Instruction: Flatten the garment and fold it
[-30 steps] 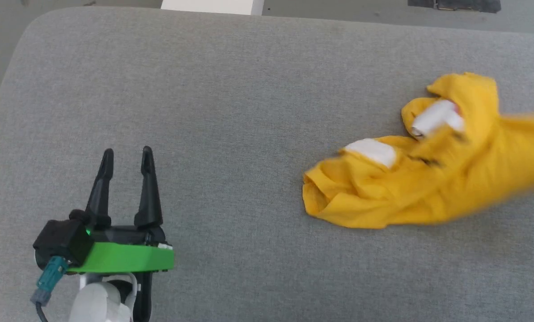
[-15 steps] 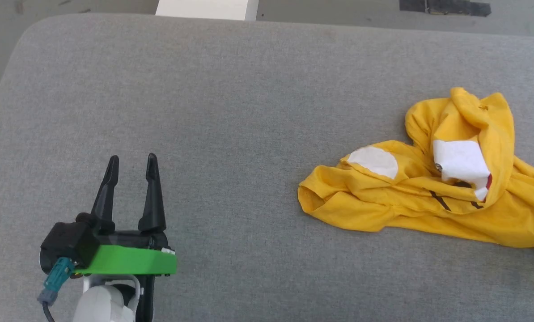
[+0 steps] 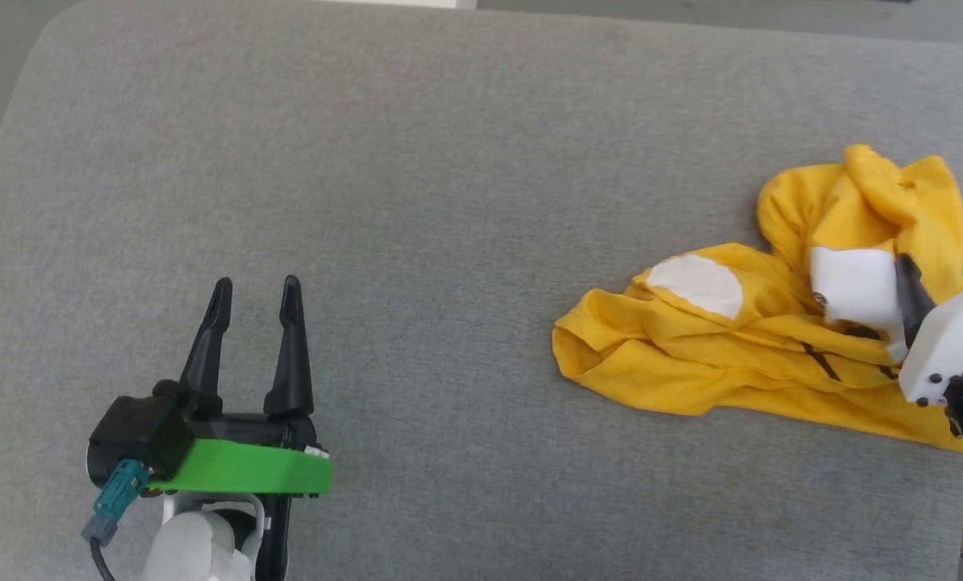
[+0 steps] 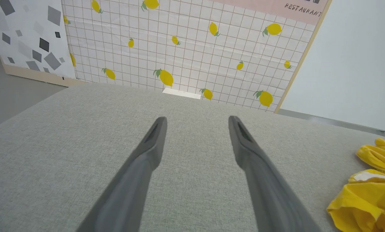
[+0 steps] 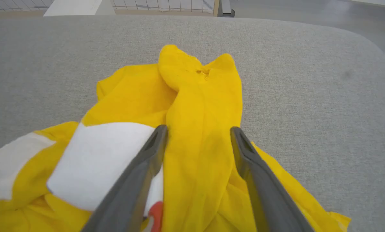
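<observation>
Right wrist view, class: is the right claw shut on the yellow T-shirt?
No: the fingers of the right claw stand wide apart over the crumpled T-shirt, pinching no cloth.

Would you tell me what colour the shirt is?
The shirt is mustard yellow with white patches and a red spot, clearest in the right wrist view.

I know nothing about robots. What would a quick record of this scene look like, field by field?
Surface: grey fabric cushion
Garment: yellow T-shirt, crumpled, on the robot's right
Left fingers: open, over bare cushion, apart from the T-shirt
Right fingers: open, a yellow fold between them
Folding: not yet begun
</observation>
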Controlling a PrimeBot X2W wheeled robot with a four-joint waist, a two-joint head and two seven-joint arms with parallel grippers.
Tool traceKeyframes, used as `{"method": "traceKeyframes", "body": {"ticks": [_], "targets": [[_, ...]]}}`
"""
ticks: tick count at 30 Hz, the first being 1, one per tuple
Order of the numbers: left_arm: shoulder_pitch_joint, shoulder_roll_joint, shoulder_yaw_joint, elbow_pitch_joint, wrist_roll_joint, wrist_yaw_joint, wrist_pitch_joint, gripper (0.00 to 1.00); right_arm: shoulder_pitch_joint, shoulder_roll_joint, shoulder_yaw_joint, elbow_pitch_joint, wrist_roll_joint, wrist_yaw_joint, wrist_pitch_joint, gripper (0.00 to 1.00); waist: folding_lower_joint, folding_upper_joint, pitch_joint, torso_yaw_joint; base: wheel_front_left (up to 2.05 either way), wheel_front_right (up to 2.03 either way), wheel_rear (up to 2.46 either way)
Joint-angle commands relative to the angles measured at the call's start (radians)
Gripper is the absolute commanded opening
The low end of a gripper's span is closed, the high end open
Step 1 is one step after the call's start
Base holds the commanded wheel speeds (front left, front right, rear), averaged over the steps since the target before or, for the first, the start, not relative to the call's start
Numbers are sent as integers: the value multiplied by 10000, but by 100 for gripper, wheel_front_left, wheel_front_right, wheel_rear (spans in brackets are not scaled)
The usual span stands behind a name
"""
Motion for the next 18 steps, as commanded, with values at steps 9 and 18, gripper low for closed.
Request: {"method": "traceKeyframes", "body": {"ticks": [9,18], "targets": [[-214,-37,-7,16,-179,39,-38,100,-982,-69,70,47,-239,-17,-623,0,0,0,227,399,0,0,0],[-398,-37,-19,-129,-507,196,-38,100,-2784,-708,1162,-1318,453,-17,125,0,0,0,475,617,0,0,0]]}}
